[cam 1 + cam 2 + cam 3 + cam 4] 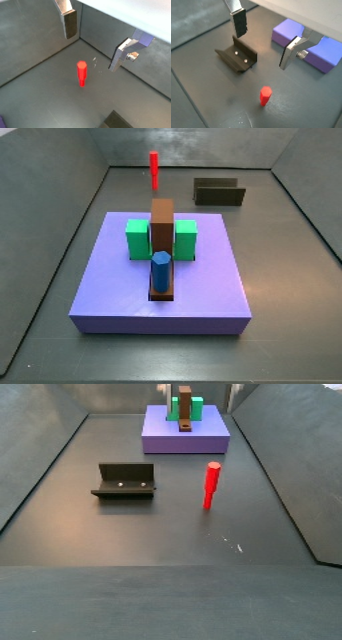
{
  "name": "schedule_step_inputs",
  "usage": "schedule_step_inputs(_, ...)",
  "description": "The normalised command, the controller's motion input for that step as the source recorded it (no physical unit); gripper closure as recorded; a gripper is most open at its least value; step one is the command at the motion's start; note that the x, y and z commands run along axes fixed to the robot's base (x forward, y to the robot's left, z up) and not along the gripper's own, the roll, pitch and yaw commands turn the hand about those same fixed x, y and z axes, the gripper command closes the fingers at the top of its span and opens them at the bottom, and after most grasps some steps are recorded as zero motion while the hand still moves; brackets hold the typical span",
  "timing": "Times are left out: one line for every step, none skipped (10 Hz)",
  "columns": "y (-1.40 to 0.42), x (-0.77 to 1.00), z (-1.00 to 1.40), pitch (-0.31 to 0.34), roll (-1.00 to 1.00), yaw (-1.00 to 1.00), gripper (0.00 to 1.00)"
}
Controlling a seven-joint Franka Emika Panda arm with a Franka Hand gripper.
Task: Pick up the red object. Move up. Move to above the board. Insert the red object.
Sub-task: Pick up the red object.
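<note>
In a side view, going L to R: the fixture [126, 480] sits on the dark floor, then the red object [211, 484] stands upright just R of centre, well apart from it. The board [186, 436] lies farther back, w/ green blocks [195, 406] and a brown block [181, 406] on top.

In a side view from the opposite end, the board [94, 278] fills the foreground. On it: green blocks [138, 238] either side of a tall brown block [163, 222], a blue cylinder [160, 271] standing upright on the brown strip [163, 294] in front. The red object [154, 170] stands behind the board, on the floor, not touching it; the fixture [219, 193] is back R.

Gripper [93, 40] hangs above the floor, jaws spread wide, nothing btwn them. Silver fingers [68, 20] show in both wrist views; the red object [81, 73] stands free on the floor, apart from the pads. In a wrist view the gripper [263, 40] hangs over the floor btwn the fixture [237, 56] and the board [288, 32], w/ the red object [265, 96] nearby.
</note>
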Motion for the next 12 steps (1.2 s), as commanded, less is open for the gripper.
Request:
schedule_step_inputs(0.0,-0.07,0.0,-0.016,0.0,0.0,0.0)
schedule_step_inputs(0.05,-0.27,-0.24,-0.059,-0.07,-0.03,0.0)
schedule_step_inputs(0.15,-0.36,-0.35,-0.099,-0.1,-0.05,0.0)
schedule_step_inputs(0.14,-0.31,-0.41,-0.083,-0.09,0.0,0.0)
schedule_step_inputs(0.14,-0.33,-0.44,-0.076,-0.12,0.0,0.0)
schedule_step_inputs(0.06,-0.04,-0.3,-0.004,-0.1,0.0,0.0)
schedule_step_inputs(0.0,0.0,-0.22,-0.007,-0.13,-0.03,0.0)
schedule_step_inputs(0.0,0.09,-0.24,-0.021,-0.13,-0.11,0.0)
schedule_step_inputs(0.0,0.03,-0.35,-0.033,-0.14,-0.16,0.0)
schedule_step_inputs(0.04,-0.02,-0.39,-0.011,-0.06,-0.23,0.0)
schedule_step_inputs(0.09,-0.12,-0.26,0.0,-0.02,-0.24,0.0)
schedule_step_inputs(0.08,-0.08,-0.28,-0.01,-0.02,-0.26,0.0)
